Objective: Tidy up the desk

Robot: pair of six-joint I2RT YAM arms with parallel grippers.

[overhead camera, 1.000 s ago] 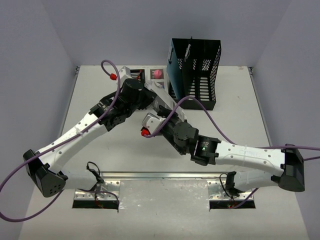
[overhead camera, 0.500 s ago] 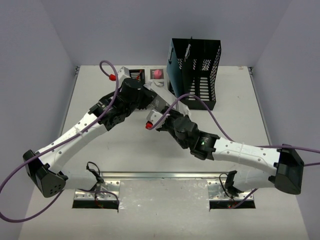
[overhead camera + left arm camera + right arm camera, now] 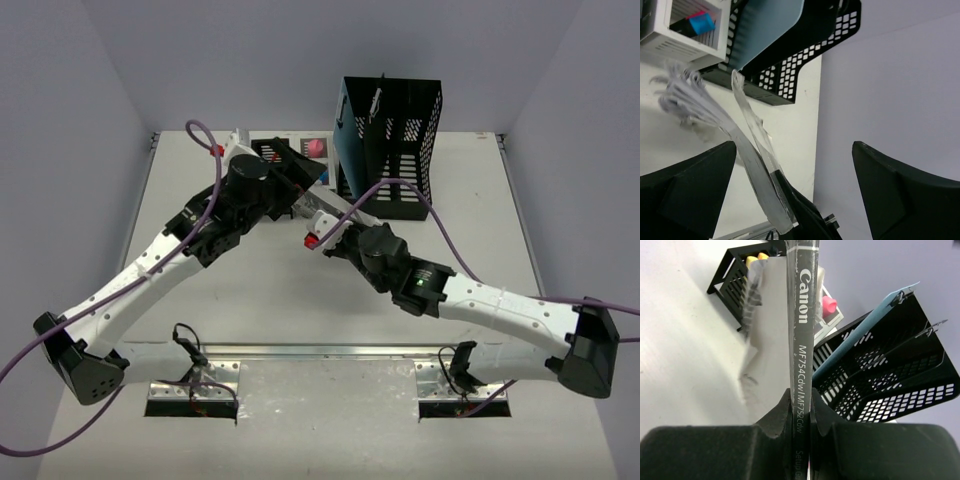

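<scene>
The desk (image 3: 480, 230) is the white surface that fills the middle of the overhead view, lilac walls on three sides.

At the upper middle of that view, the left claw (image 3: 293, 182) hangs over the back of the surface. Its own camera shows it spread wide: the left claw (image 3: 792, 150) has one finger in each lower corner, with a booklet (image 3: 757, 165) rising in the gap. The booklet touches neither finger, and its pages fan out toward the upper left.

Just right of it and a little lower, the right claw (image 3: 324, 226) is clamped on the booklet (image 3: 320, 206). In that claw's camera, the right claw (image 3: 801, 401) pinches the dark spine of the booklet (image 3: 802, 315) edge-on. The spine runs straight up the frame away from the fingers.

Further right, at the back edge, stands a black mesh file rack (image 3: 395, 140) with a blue folder (image 3: 352, 135) in its left slot.

The next move likely turns on this: the file rack (image 3: 900, 365) lies up and to the right of the held booklet. Overhead, the booklet's long axis slants from lower right to upper left, across the slots rather than along them. The right arm already holds it and sits nearer the rack. It would probably have to swing the spine round in line with a slot before lowering it.
</scene>
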